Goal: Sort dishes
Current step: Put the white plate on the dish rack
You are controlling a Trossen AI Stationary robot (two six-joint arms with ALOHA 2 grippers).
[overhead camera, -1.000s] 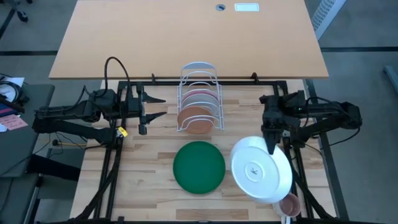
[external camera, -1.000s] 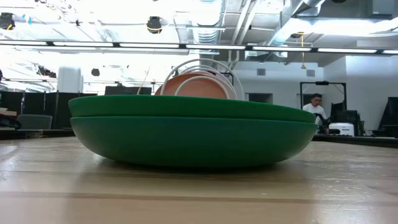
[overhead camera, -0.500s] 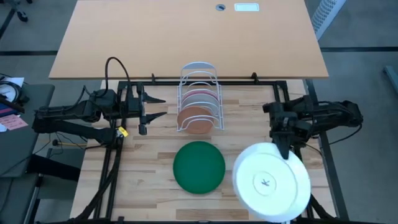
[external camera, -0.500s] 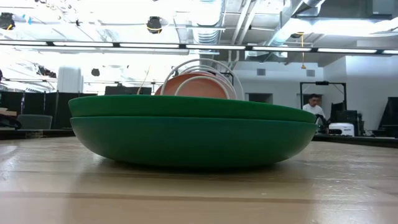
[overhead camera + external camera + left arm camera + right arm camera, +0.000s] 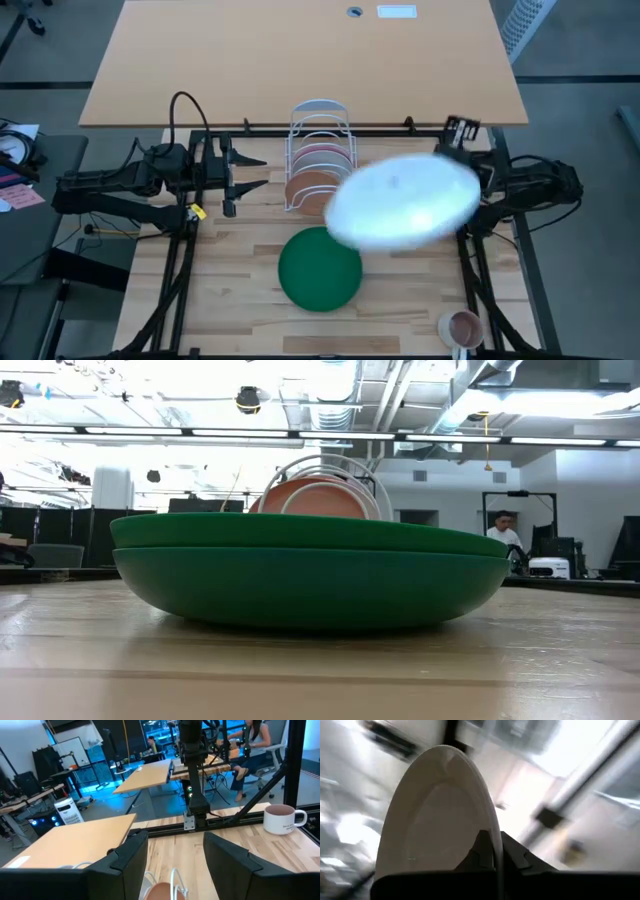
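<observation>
A white wire rack [image 5: 320,150] stands well apart from a pink mug [image 5: 464,328].

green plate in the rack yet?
No, in the high view the green plate lies flat on the table in front of the rack.

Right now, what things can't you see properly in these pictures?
- White plate: smeared by motion in the high view, so its exact tilt is unclear; the right gripper pinches its rim.
- Pink plate: mostly hidden behind the grey plate in the wire rack.
- Low view: the green plate fills the picture and both arms are out of frame.
- Pink mug: partly cut off by the high view's bottom edge.
- Left gripper: waits open beside the rack.
</observation>
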